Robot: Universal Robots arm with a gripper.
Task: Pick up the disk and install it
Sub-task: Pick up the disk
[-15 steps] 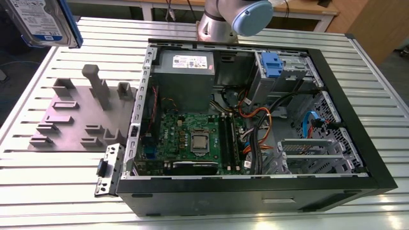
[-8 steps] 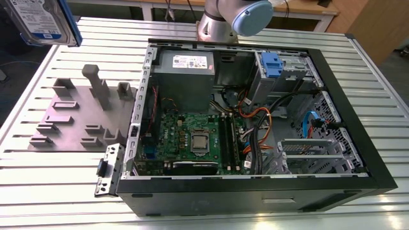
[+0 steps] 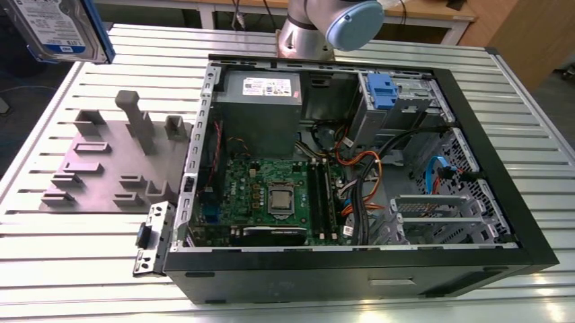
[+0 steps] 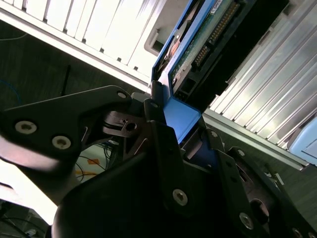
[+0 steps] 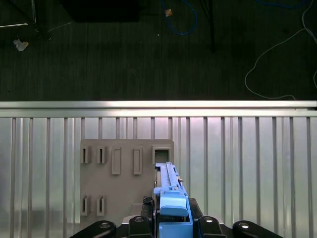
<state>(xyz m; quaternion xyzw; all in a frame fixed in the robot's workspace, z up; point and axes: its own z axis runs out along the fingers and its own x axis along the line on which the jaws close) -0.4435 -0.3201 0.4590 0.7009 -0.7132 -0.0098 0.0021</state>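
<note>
The disk (image 3: 56, 27), a silver-grey drive with a white-and-blue label in a blue carrier, hangs high at the exterior view's top left, above the table's far left corner. In the second wrist view my gripper (image 4: 174, 116) is shut on the disk (image 4: 208, 39), its black fingers (image 4: 161, 134) clamping the blue carrier's end. The first wrist view looks along the disk (image 5: 168, 191) edge-on, held upright in the gripper (image 5: 171, 220) over the grey fixture plate (image 5: 126, 183). The disk is well away from the open computer case (image 3: 359, 175).
The case lies open on the slatted metal table (image 3: 134, 54), showing a grey power-supply box (image 3: 260, 101), a motherboard (image 3: 269, 195), cables and a drive bay with a blue clip (image 3: 382, 91). The fixture plate (image 3: 108, 161) has upright posts. The arm's base (image 3: 314, 30) stands behind the case.
</note>
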